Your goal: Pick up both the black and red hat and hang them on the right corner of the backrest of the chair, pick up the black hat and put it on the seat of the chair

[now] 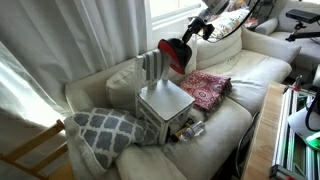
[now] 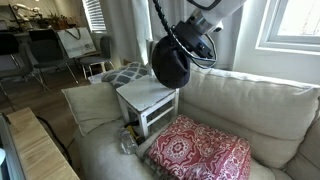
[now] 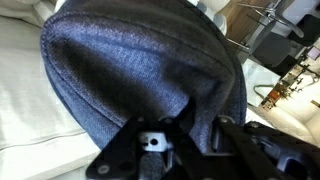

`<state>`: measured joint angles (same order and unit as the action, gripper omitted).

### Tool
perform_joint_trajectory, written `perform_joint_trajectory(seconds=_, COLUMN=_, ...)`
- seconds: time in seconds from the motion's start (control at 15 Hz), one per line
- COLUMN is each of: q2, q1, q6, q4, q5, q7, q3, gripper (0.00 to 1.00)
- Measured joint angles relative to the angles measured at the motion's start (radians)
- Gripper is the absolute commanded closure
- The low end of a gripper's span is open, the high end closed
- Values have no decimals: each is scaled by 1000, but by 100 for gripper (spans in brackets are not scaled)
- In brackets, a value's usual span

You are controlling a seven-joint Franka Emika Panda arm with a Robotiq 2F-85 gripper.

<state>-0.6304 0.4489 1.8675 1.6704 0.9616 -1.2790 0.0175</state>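
Claw [image 3: 185,130] looks pinched shut on a fold of the black hat [image 3: 140,60], jaws almost together with only fabric between them. In an exterior view the red inside of the black hat shows. The hat dangles off the claw, just beside the top corner of the backrest [image 1: 149,68] of the chair [image 1: 165,108], above the seat [image 2: 145,95].
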Motion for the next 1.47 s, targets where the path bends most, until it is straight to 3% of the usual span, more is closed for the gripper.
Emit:
perform_joint_trajectory(seconds=0.07, q2=-3, q1=-13, q6=2, q4=1, q5=1, q7=0, q3=-8, gripper=62)
perform_joint_trajectory(seconds=0.2, q2=-8, q1=-32, q6=2, q4=2, q5=1, q7=4, q3=-24, gripper=49)
perform_joint_trajectory(seconds=0.6, q2=-25, q1=-62, q6=64, q4=10, q5=1, q7=35, q3=-77, gripper=2)
perform_joint_trajectory(seconds=1.47, q2=12, q1=-84, q6=148, q4=20, q5=0, q7=86, q3=-94, gripper=0)
